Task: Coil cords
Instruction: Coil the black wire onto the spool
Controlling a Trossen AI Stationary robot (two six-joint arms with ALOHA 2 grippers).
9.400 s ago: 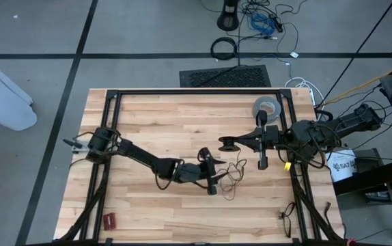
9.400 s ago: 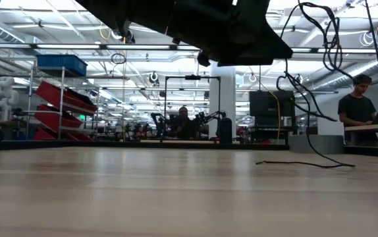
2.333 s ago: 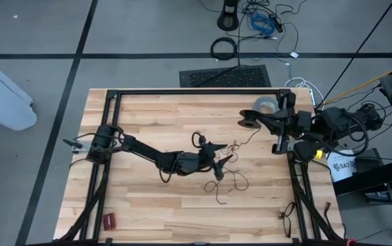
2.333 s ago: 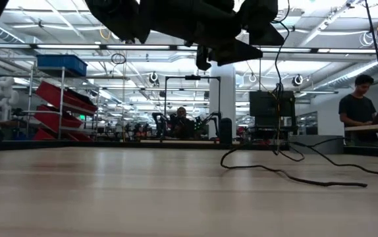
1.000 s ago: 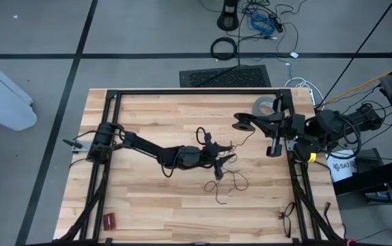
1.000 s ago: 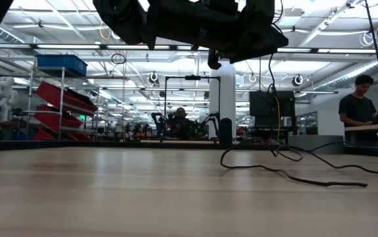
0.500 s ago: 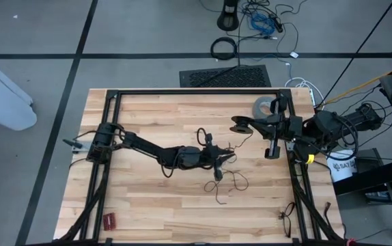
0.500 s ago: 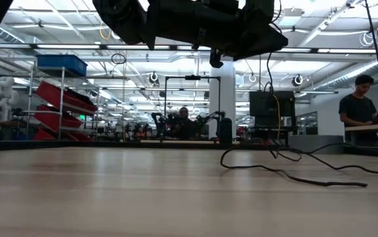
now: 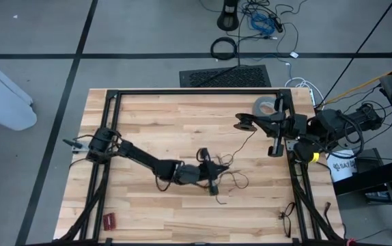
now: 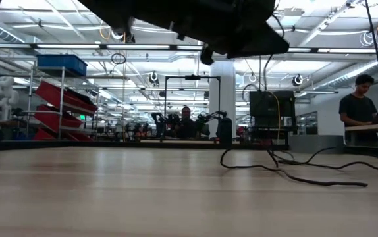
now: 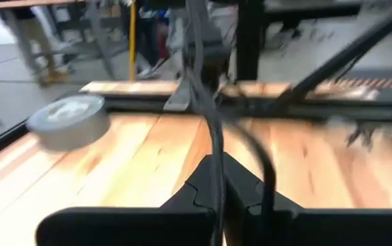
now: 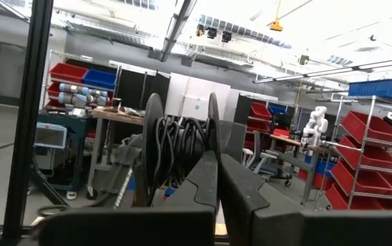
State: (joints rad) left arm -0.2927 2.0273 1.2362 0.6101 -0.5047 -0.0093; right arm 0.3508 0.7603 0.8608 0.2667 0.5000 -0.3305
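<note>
The thin black cord lies in loose loops on the wooden table, right of centre, and shows in the low view resting on the boards. One strand rises from the loops to a small black spool with cord wound on it. My right gripper, shut, holds that spool up at the far right. My left gripper reaches in from the left, well above the table over the loops, shut on the cord. My left gripper pinches one strand of the cord between its two fingers, which lie nearly level and point toward the table's right side. The strand runs out past the fingertips, and the rest lies slack on the table. My right gripper grips the spool at one flange, coming at it level from the table's right. Its own fingers hide the exact place of contact. The spool is lifted clear of the table.
A grey tape roll lies flat at the far right, close behind the spool. A black frame borders the table. A small red object sits near the near left corner. A thicker cable ring lies on the floor beyond.
My left gripper has stayed in place over the loops, and has shut on the cord. The strand to the spool now runs longer. My right gripper and the spool have risen and shifted a little.
</note>
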